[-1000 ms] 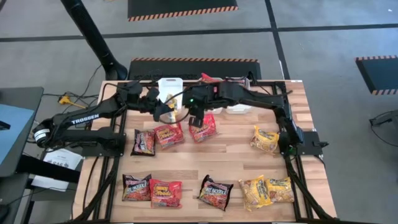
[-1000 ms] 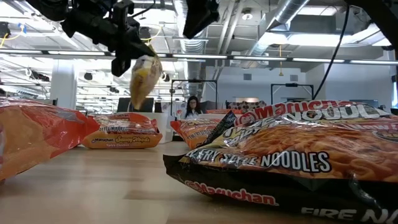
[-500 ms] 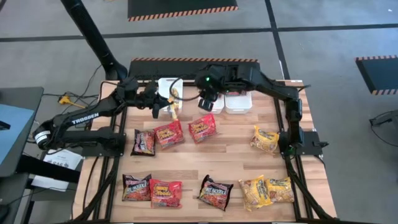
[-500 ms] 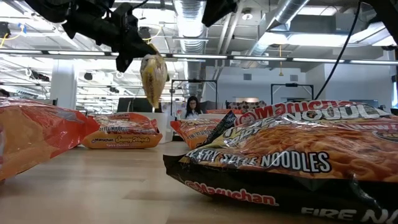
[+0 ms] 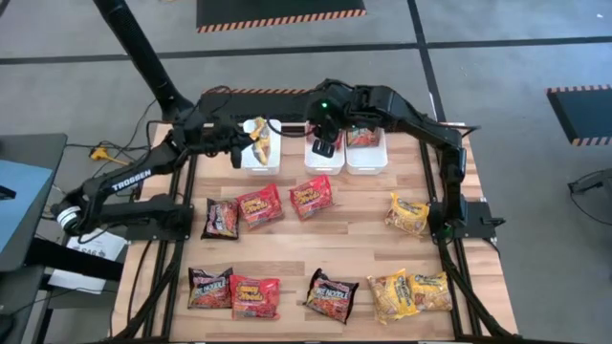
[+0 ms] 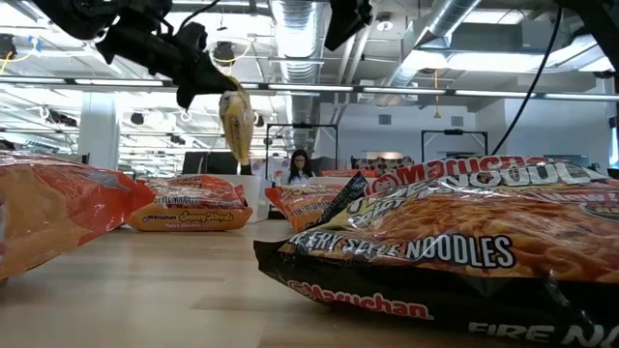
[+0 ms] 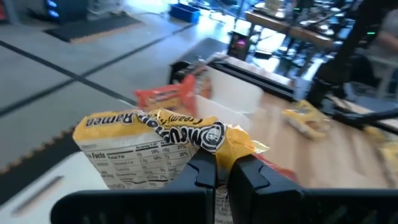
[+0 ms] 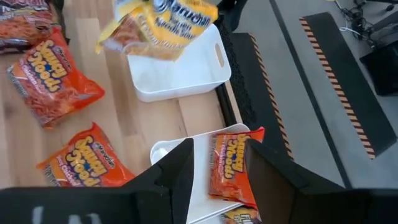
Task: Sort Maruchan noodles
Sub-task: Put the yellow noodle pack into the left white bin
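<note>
My left gripper (image 5: 245, 151) is shut on a yellow Maruchan noodles packet (image 5: 258, 134), held in the air over the left white bin (image 5: 260, 158); in the low view the packet (image 6: 235, 121) hangs below the gripper (image 6: 198, 82). My right gripper (image 5: 323, 143) hovers open above the other white bins (image 5: 365, 158), touching nothing. Between its fingers (image 8: 217, 155) I see a red packet (image 8: 227, 168) lying in a bin, one corner over the rim. Red, dark and yellow packets lie flat on the wooden table. My left gripper pinches the yellow packet's bunched edge (image 7: 221, 146) between its two fingers (image 7: 205, 171). The fingers reach in nearly level from the table's left side. The packet is lifted clear and hangs below them over the left bin.
Two red packets (image 5: 260, 205) (image 5: 313, 194) and a dark one (image 5: 221, 218) lie mid-table, a yellow one (image 5: 406, 212) at the right. Several more packets line the near edge (image 5: 330, 296). A person (image 6: 300, 166) sits in the room beyond the table.
My left gripper has carried the yellow packet toward the far edge until it hangs over the left bin, and has rolled, so the packet has turned about. My right gripper has risen from the red packet on the table and gone to the far bins, still open.
</note>
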Tool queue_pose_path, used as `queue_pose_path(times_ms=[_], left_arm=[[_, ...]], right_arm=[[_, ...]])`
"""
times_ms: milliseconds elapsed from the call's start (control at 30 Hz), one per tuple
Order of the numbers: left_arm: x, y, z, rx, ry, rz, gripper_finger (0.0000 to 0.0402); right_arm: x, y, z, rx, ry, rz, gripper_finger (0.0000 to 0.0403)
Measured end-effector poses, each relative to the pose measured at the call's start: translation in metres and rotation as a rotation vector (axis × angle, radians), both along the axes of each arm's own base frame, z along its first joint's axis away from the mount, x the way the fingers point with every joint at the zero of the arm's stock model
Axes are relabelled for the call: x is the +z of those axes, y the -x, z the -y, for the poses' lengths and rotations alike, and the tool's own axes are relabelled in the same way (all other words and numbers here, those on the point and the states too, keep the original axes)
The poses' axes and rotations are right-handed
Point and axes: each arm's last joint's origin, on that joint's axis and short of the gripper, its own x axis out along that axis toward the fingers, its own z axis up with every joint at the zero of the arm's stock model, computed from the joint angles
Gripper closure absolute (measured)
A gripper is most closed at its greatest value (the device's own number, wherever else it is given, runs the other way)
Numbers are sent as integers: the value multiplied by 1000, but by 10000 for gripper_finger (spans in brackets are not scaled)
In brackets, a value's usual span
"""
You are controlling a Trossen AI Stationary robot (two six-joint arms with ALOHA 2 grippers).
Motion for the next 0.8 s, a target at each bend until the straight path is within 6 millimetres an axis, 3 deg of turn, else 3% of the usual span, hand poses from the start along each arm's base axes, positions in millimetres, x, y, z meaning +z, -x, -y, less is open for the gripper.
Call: queue_pose_path(times_ms=[500, 800], left_arm=[[15, 14, -16, 82, -173, 77, 401], [53, -4, -42, 57, -245, 110, 401]], right_arm=[[0, 8, 26, -14, 43, -28, 236], [2, 9, 33, -32, 51, -8, 237]])
